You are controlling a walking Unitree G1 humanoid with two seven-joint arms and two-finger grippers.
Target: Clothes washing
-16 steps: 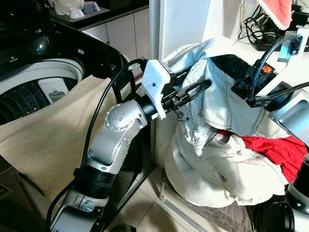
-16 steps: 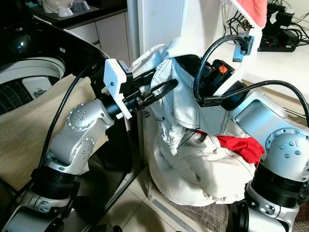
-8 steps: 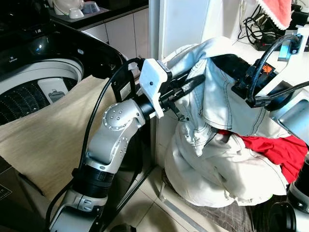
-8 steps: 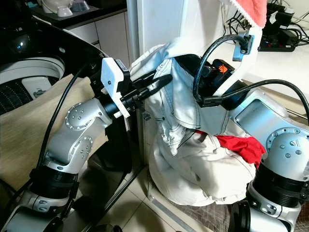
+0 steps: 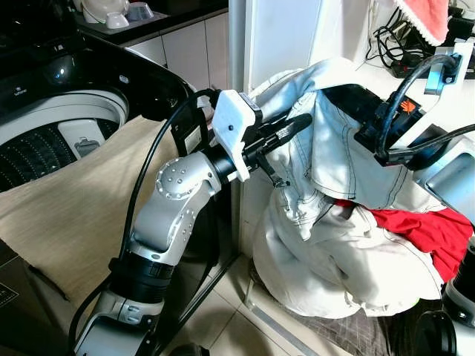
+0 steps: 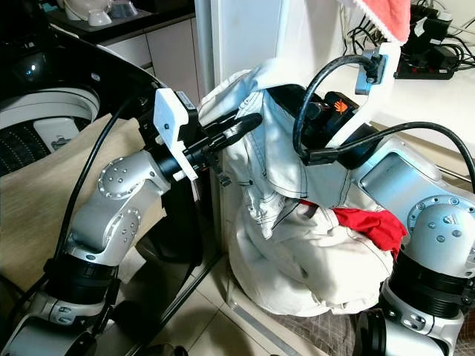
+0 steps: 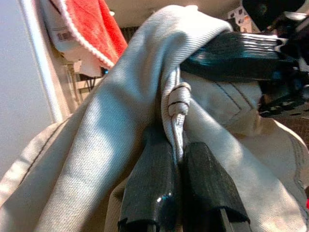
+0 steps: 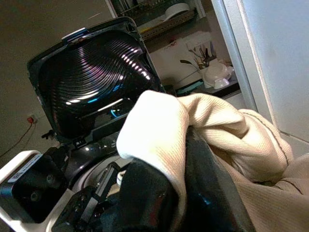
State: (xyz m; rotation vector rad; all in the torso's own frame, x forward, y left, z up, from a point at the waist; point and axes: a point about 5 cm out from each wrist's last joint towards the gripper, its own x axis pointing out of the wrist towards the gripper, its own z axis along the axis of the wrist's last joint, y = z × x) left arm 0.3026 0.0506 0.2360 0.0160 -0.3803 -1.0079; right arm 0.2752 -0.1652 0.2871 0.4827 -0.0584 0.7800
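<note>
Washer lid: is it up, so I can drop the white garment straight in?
Open. The washer lid stands raised, and the drum is exposed, though a beige cloth lies draped over its front rim.

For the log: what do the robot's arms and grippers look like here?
Silver jointed arms with dotted round joint caps and black ribbed collars. The left gripper has long glossy black fingers behind a white block-shaped mount, with a black cable looping over it. The right gripper carries an orange-marked black housing, black cables and a bluish connector.
</note>
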